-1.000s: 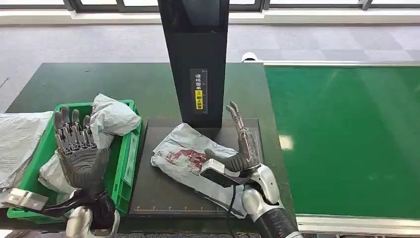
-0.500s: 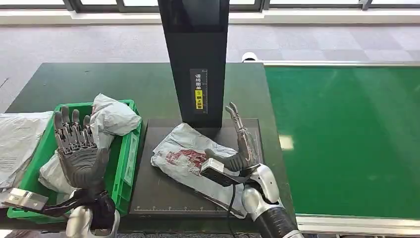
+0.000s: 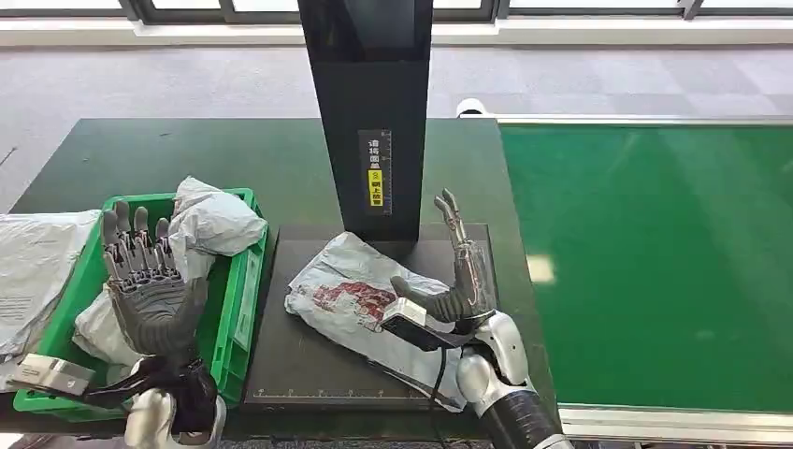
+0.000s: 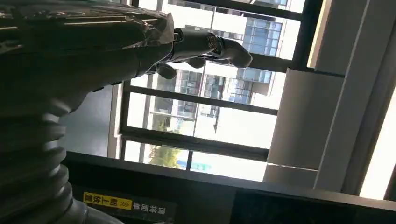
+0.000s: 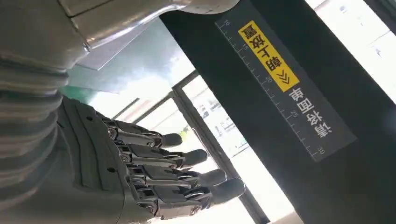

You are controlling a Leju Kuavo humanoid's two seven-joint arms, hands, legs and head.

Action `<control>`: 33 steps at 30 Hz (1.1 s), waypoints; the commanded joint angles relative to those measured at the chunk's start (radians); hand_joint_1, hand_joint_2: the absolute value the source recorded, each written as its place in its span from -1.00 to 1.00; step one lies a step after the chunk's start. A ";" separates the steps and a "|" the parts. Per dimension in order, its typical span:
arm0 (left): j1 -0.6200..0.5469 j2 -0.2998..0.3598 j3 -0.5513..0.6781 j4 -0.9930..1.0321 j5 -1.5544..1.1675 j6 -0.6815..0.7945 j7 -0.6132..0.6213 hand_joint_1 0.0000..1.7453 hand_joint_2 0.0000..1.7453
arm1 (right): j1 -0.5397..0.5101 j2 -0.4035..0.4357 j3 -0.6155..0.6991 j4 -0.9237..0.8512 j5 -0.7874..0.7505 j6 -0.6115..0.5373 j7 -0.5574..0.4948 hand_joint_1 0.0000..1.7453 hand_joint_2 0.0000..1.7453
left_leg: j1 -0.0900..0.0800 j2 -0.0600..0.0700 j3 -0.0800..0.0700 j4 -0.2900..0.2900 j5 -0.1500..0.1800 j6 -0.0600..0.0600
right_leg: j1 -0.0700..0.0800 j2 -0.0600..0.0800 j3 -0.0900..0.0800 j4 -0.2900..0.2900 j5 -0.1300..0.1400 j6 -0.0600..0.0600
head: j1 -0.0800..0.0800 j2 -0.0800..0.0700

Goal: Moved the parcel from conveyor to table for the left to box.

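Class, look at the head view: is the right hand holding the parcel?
No: the right hand stands open beside the parcel, which lies flat on the black mat.

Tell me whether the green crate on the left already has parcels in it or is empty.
Not empty. The green crate holds grey parcels; one bulges above its rim, and the left hand hovers open over it.

Bright daylight, backlit wrist views, sharp

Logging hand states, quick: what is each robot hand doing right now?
Left robot hand: open, raised over the green bin, holding nothing.
Right robot hand: open, beside the parcel, holding nothing.
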 commanded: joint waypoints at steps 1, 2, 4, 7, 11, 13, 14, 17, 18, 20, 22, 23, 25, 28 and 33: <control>-0.048 0.001 -0.010 0.052 0.000 0.004 0.001 -1.00 1.00 | -0.031 -0.026 -0.003 0.041 -0.001 0.000 -0.003 -1.00 1.00 | 0.000 -0.002 0.001 -0.001 0.001 0.000 | 0.000 -0.002 0.001 -0.001 0.000 0.000 | 0.000 0.000; -0.047 0.001 -0.012 0.045 0.005 -0.009 0.001 -1.00 1.00 | -0.031 -0.028 -0.004 0.032 -0.004 -0.004 0.000 -1.00 1.00 | 0.000 -0.003 0.001 -0.001 0.001 0.000 | 0.000 -0.003 0.002 -0.001 0.000 0.000 | 0.000 0.000; -0.046 -0.001 -0.011 0.039 0.006 -0.026 0.001 -1.00 1.00 | -0.030 -0.027 -0.009 0.026 -0.002 -0.029 0.007 -1.00 1.00 | 0.000 -0.002 0.001 -0.001 0.000 0.000 | 0.000 -0.002 0.002 -0.001 0.000 0.000 | 0.000 0.000; -0.046 -0.002 -0.012 0.039 0.005 -0.025 0.001 -1.00 1.00 | -0.034 -0.028 -0.009 0.024 -0.002 -0.026 0.008 -1.00 1.00 | 0.000 -0.003 0.001 -0.001 0.001 0.001 | 0.000 -0.003 0.002 -0.001 0.000 0.000 | 0.000 0.000; -0.046 -0.002 -0.012 0.039 0.005 -0.025 0.001 -1.00 1.00 | -0.034 -0.028 -0.009 0.024 -0.002 -0.026 0.008 -1.00 1.00 | 0.000 -0.002 0.000 0.000 0.001 0.000 | 0.000 -0.002 0.001 0.000 0.000 0.000 | 0.000 0.000; -0.046 -0.002 -0.012 0.039 0.005 -0.025 0.001 -1.00 1.00 | -0.034 -0.028 -0.009 0.024 -0.002 -0.026 0.008 -1.00 1.00 | 0.000 -0.003 0.001 -0.001 0.001 0.000 | 0.000 -0.003 0.002 -0.001 0.000 0.000 | 0.000 0.000; -0.046 -0.002 -0.012 0.039 0.005 -0.025 0.001 -1.00 1.00 | -0.034 -0.028 -0.009 0.024 -0.002 -0.026 0.008 -1.00 1.00 | 0.000 -0.002 0.000 0.000 0.000 0.000 | 0.000 -0.002 0.001 -0.001 0.000 0.000 | 0.000 0.000; -0.046 -0.002 -0.012 0.039 0.005 -0.025 0.001 -1.00 1.00 | -0.034 -0.028 -0.009 0.024 -0.002 -0.026 0.008 -1.00 1.00 | 0.000 -0.002 0.000 0.000 0.001 0.000 | 0.000 -0.002 0.001 0.000 0.000 0.000 | 0.000 0.000; -0.046 -0.002 -0.012 0.039 0.005 -0.025 0.001 -1.00 1.00 | -0.034 -0.028 -0.009 0.024 -0.002 -0.026 0.008 -1.00 1.00 | 0.000 -0.003 0.001 -0.001 0.001 0.001 | 0.000 -0.003 0.002 -0.001 0.000 0.000 | 0.000 0.000; -0.046 -0.002 -0.012 0.039 0.005 -0.025 0.001 -1.00 1.00 | -0.034 -0.028 -0.009 0.024 -0.002 -0.026 0.008 -1.00 1.00 | 0.000 -0.002 0.000 0.000 0.000 0.000 | 0.000 -0.002 0.001 -0.001 0.000 0.000 | 0.000 0.000; -0.046 -0.002 -0.012 0.039 0.005 -0.025 0.001 -1.00 1.00 | -0.034 -0.028 -0.009 0.024 -0.002 -0.026 0.008 -1.00 1.00 | 0.000 -0.003 0.001 -0.001 0.001 0.000 | 0.000 -0.003 0.002 -0.001 0.000 0.000 | 0.000 0.000; -0.071 0.123 -0.138 0.159 -0.121 -0.151 0.127 -1.00 1.00 | 0.092 0.098 -0.135 -0.102 0.121 -0.152 -0.118 -1.00 1.00 | 0.000 -0.002 0.000 -0.001 0.001 0.000 | 0.000 -0.002 0.001 -0.001 0.000 0.000 | 0.000 0.000; -0.194 0.076 -0.317 0.548 -0.663 0.020 0.139 -1.00 1.00 | 0.180 0.143 -0.337 -0.607 0.143 -0.153 -0.125 -1.00 1.00 | 0.000 -0.004 0.002 -0.002 0.001 0.000 | 0.000 -0.004 0.003 -0.001 -0.001 -0.001 | 0.000 0.000; -0.225 0.056 -0.330 0.648 -0.672 0.072 0.102 -1.00 1.00 | 0.191 0.143 -0.337 -0.613 0.143 -0.153 -0.125 -1.00 1.00 | -0.003 -0.018 -0.002 0.001 0.004 0.001 | -0.003 -0.018 -0.001 0.000 -0.002 0.001 | 0.000 0.000; -0.225 0.056 -0.330 0.648 -0.672 0.072 0.102 -1.00 1.00 | 0.191 0.143 -0.337 -0.613 0.143 -0.153 -0.125 -1.00 1.00 | -0.001 -0.009 0.000 0.000 0.002 0.002 | -0.001 -0.009 0.004 -0.001 0.000 0.001 | 0.001 0.000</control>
